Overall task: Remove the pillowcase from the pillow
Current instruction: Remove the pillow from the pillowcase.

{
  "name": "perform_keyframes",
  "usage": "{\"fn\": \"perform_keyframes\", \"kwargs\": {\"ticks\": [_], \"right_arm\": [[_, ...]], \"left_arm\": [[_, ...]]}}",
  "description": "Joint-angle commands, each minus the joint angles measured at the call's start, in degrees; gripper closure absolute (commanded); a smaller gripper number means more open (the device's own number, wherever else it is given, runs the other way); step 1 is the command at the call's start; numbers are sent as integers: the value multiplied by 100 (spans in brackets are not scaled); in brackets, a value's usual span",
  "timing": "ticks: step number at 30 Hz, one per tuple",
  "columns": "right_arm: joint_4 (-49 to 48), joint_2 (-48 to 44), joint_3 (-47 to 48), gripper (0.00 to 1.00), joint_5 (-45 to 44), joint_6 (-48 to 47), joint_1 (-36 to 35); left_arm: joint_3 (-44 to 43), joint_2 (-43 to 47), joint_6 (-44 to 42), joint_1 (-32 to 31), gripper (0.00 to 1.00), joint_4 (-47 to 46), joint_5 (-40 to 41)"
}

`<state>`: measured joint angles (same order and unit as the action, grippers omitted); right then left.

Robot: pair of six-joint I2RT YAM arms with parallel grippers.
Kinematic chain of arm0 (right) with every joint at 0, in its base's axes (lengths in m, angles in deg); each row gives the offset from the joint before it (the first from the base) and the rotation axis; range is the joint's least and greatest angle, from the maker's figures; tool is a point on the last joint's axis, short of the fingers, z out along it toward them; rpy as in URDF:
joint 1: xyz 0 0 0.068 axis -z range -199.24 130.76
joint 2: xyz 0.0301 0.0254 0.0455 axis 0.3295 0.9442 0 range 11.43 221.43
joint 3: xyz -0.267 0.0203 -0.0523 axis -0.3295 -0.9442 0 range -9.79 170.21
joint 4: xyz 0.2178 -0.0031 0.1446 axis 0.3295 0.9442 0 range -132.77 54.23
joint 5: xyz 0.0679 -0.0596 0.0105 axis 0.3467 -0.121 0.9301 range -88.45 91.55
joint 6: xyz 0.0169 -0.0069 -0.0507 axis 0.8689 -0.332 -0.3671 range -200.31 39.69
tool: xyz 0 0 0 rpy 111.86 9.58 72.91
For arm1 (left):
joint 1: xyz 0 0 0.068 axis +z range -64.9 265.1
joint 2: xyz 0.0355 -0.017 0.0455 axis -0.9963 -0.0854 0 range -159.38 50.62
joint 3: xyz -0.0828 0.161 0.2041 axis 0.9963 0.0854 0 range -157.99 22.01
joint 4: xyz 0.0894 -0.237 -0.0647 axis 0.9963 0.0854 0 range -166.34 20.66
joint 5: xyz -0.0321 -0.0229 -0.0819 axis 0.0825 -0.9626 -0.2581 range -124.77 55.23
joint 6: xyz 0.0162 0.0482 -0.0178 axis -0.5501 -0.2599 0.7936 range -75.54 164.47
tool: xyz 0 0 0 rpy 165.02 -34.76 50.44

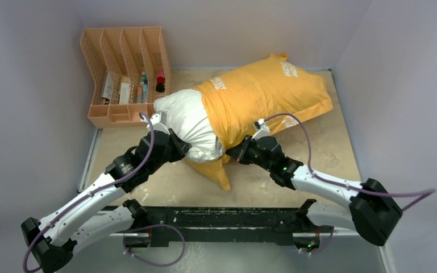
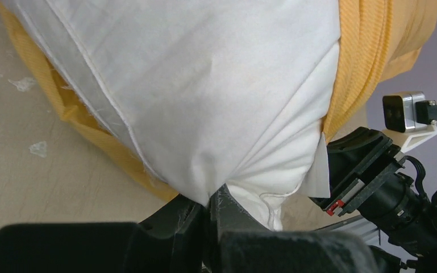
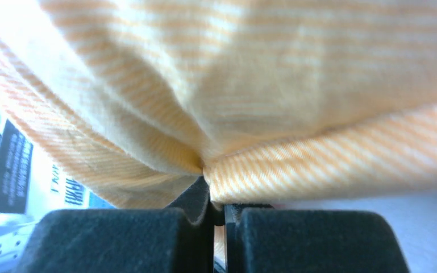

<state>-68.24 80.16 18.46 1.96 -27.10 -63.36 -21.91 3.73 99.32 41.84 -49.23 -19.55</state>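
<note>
The white pillow (image 1: 190, 122) lies slantwise on the table, its near-left end bare. The orange-yellow pillowcase (image 1: 267, 94), white lettering up, covers its far-right part, and a loose flap (image 1: 219, 170) trails under the bare end. My left gripper (image 1: 176, 145) is shut on the pillow's white corner (image 2: 227, 170), which bunches between its fingers. My right gripper (image 1: 240, 152) is shut on the pillowcase's hem (image 3: 273, 170), pinched into a fold at its fingertips (image 3: 196, 199). The right gripper's body (image 2: 375, 170) shows in the left wrist view, close beside the pillow's small white tag (image 2: 321, 170).
A peach slotted desk organiser (image 1: 126, 77) with small items stands at the far left, just behind the pillow's bare end. Grey walls (image 1: 392, 68) close the table at back and right. The black rail (image 1: 227, 219) with the arm bases runs along the near edge.
</note>
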Motion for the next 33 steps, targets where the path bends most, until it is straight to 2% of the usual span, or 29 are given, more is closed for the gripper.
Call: {"fn": "perform_keyframes", "kwargs": {"ticks": [1,8,12,16,17,19,20,22,23,25,27,30,33], "right_arm": [[2215,-566,258,100,-1989,-622,137],[3454,-837,770,100,-3150,-1216,215],[3750,-746,974,100,-3248,-1418,545],[3924,-717,1075,100,-2814,-1515,1080],[3871,-778,1053,100,-2566,-1587,1157],[3846,-893,1133,100,-1515,-1865,1166],[3840,-975,1200,93,-954,-1961,1168],[3788,-1252,1335,74,-197,-2235,1169],[3866,-1431,1407,59,117,-2282,1169],[3949,-1860,1548,43,528,-2319,1168],[3973,-2234,1725,34,627,-2299,1164],[3906,-2294,2032,30,742,-2374,1167],[4109,-1657,2469,28,1030,-2573,1164]], "left_arm": [[-745,128,-432,-11,100,448,1119],[-1526,57,-722,68,100,1142,1895],[-1571,343,-609,97,100,1558,2155],[-1319,875,-284,94,100,1957,2276],[-1225,984,-215,92,100,2032,2254],[-1004,1200,-157,85,100,2029,2054],[-848,1284,-185,96,100,1922,1825],[-501,1407,-202,92,100,1560,1230],[-289,1430,-247,85,100,1324,908],[74,1387,-170,86,100,1019,471],[449,1296,-68,82,100,782,247],[823,1177,9,82,100,406,-35],[998,1107,163,83,62,143,-242]]}}
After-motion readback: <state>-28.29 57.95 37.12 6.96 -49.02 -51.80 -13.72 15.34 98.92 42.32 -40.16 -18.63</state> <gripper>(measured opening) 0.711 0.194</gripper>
